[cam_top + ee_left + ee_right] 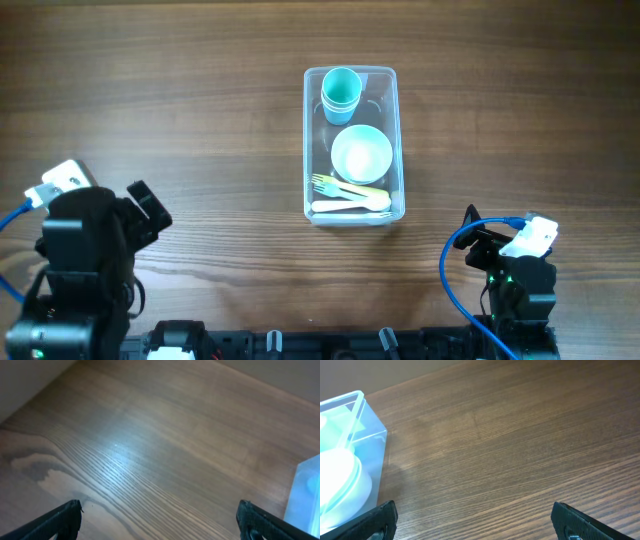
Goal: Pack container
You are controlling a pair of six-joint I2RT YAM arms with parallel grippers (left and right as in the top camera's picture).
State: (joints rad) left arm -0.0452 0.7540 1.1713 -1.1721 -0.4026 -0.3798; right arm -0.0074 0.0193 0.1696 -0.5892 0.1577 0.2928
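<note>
Sitting near the middle of the brown wood-grain table (180,100) is the clear rectangular plastic container (306,140) with rounded corners and a rim, its long side running away from the arms. Inside it, a teal plastic cup (341,90) stands at the far end; a pale mint round bowl (361,153) fills the middle; a green plastic fork (330,184) and a cream plastic spoon (350,204) lie crosswise at the near end, the fork just beside the bowl and the spoon along the near wall.

The left gripper (162,525) hangs over bare table with its jaws spread wide and nothing between them; a corner of the container shows at the right edge of its wrist view. The right gripper (477,522) is likewise spread wide and holds nothing; the container and bowl show at the left of its view. From overhead, both arms sit by the near edge, one on either side, well apart from the container.
</note>
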